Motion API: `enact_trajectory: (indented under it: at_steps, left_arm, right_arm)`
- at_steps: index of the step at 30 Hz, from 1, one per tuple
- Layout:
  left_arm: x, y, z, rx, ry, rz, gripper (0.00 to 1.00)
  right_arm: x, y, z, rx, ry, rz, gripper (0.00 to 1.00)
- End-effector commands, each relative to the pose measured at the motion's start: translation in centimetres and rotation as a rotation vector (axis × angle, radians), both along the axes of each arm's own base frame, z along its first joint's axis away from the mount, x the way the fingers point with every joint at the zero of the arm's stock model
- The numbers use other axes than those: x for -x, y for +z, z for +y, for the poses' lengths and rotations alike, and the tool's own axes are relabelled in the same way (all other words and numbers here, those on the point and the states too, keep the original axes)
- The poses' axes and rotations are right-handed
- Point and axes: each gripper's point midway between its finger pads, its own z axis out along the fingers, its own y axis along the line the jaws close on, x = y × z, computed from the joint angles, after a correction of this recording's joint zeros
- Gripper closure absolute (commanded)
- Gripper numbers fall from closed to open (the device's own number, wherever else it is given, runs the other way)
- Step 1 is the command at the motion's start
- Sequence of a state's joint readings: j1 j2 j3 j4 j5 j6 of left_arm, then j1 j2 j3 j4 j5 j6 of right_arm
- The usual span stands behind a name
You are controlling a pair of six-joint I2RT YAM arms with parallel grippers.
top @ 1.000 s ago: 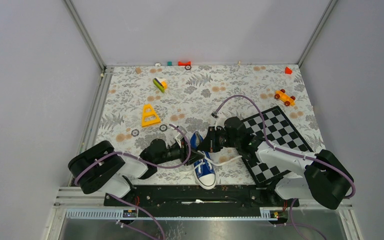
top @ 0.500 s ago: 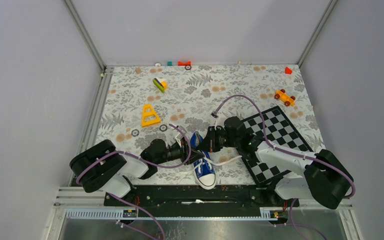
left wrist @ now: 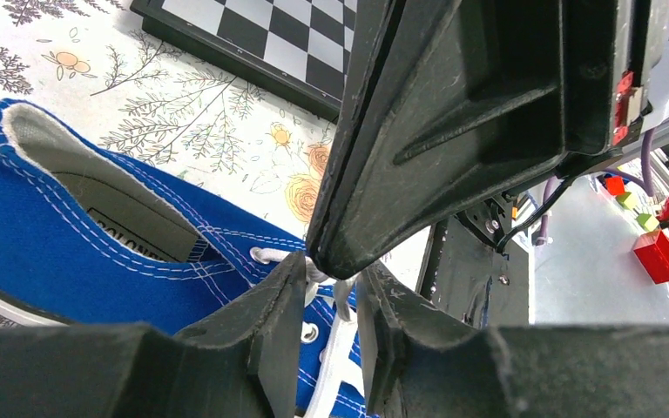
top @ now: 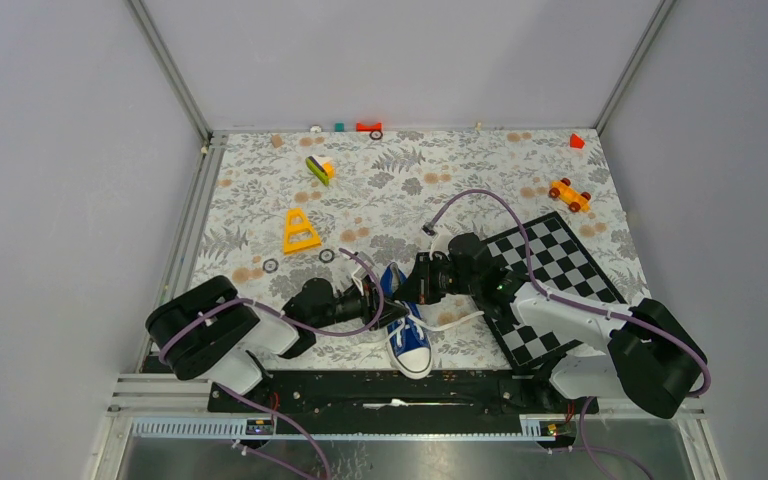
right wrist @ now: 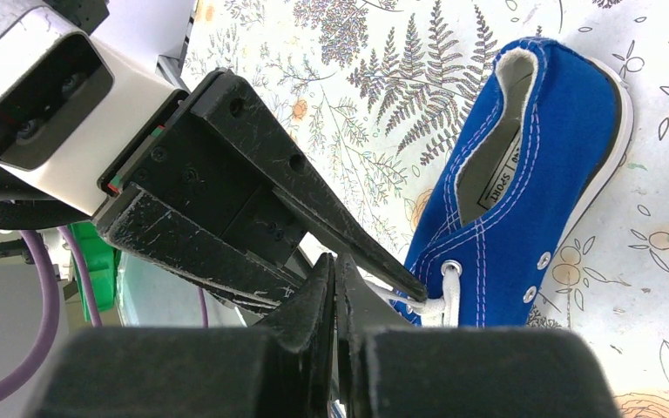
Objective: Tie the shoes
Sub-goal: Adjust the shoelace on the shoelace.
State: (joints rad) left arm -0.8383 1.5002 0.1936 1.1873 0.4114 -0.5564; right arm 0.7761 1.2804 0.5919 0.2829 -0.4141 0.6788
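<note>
The shoe (top: 410,345) is a small blue canvas sneaker with a white toe cap. It lies near the table's front edge, toe toward the arm bases. Both grippers meet over its top eyelets. My left gripper (top: 388,308) (left wrist: 331,272) reaches in from the left. Its jaws stand a little apart, and a white lace (left wrist: 340,348) runs between them. My right gripper (top: 407,295) (right wrist: 335,266) comes in from the right, shut. Its tip pinches the lace strand (right wrist: 392,296) that leads from the top eyelet. That tip sits between the left fingers. Another lace end (top: 460,320) trails right of the shoe.
A checkerboard (top: 550,280) lies right of the shoe, under the right arm. Farther back are a yellow cone (top: 300,232), an orange toy car (top: 569,194), a green-yellow toy (top: 319,168), red blocks (top: 368,126) and small black rings (top: 271,265).
The left arm's elbow has crept slightly to the right, but its gripper has stayed in place. The right arm and the shoe have stayed in place.
</note>
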Motion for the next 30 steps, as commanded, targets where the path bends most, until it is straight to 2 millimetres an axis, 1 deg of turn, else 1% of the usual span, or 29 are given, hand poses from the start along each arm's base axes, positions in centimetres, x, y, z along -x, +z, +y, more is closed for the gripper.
enact_trajectory:
  at_steps: [1,3,8,12,23,30]
  left_arm:
    - [0.0,1.8,-0.5,0.066,-0.014,-0.053,0.7]
    - [0.0,1.8,-0.5,0.068,-0.012,-0.054,0.73]
    - [0.0,1.9,-0.5,0.08,-0.013,-0.053,0.9]
    - [0.1,1.9,-0.5,0.085,-0.015,-0.051,1.0]
    - [0.4,1.5,-0.7,0.087,-0.031,-0.035,1.0]
    - [0.6,1.4,-1.0,0.09,-0.053,-0.023,1.0]
  right_arm:
    - [-0.7,2.5,1.1,-0.068,0.013,-0.047,1.0]
    - [-0.8,2.6,1.1,-0.069,0.009,-0.047,1.0]
    - [-0.8,2.6,1.0,-0.072,0.002,-0.043,1.0]
    - [-1.0,2.3,0.6,-0.069,-0.032,-0.045,1.0]
    - [-2.0,1.6,-2.0,-0.063,-0.203,-0.074,1.0]
    - [-2.4,2.0,-2.5,-0.086,-0.255,-0.09,1.0]
